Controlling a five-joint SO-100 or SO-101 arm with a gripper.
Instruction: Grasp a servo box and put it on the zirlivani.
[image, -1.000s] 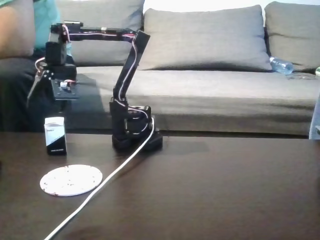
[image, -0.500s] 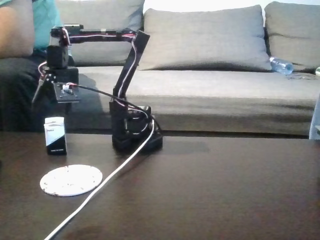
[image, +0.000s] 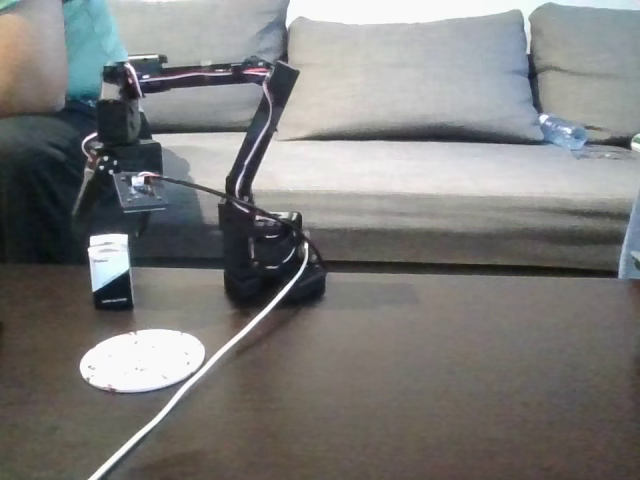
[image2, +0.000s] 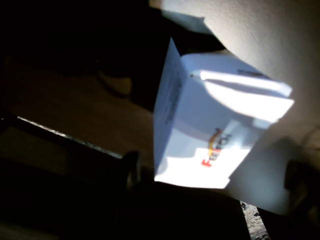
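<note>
1. Lying nearest the camera in the fixed view: white cable (image: 200, 372), running across the dark bench (image: 450, 380) from the lower left edge up to the arm's base.
2. Resting flat on the bench just left of that cable: the zirlivani (image: 142, 360), a thin white round disc with small dark specks, nothing on it.
3. Standing upright behind the disc and apart from it: the servo box (image: 111, 271), white above, black below, near the bench's far left edge.
4. Seen from the wrist view: the same servo box (image2: 215, 125) from above, its white top brightly lit, flap seam and red and orange print visible, dark finger shapes at the lower left and lower right of the picture on either side of the box, not touching it.
5. Hanging above the box in the fixed view: the hand (image: 105, 200), pointing down, with a gap between it and the box top; jaws apart and clamped on nothing.
6. Sitting right of the box at the bench's far edge: the black arm base (image: 270, 265), upper links rising and reaching left.
7. Behind the bench: grey sofa (image: 450, 180) with cushions, a plastic bottle (image: 563, 131) lying on the seat at right.
8. Seated at the far left of the sofa: a person (image: 50, 70) in a teal top, partly cut off.
</note>
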